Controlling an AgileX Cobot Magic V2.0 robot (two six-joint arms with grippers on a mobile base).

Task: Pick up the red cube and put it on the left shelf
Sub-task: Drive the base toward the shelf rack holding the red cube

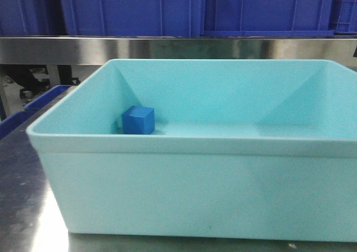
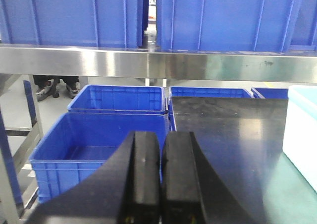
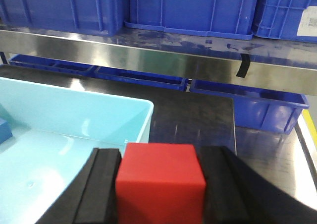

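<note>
The red cube fills the gap between the black fingers of my right gripper, which is shut on it above the near right corner of the light-blue tub. My left gripper is shut with nothing in it, its pads pressed together, hovering over the left edge of the dark table. The steel shelf runs across ahead of it, loaded with blue crates. Neither gripper shows in the front view.
A blue cube lies at the left of the tub. Open blue crates stand on the floor left of the table. More blue crates sit under the shelf on the right.
</note>
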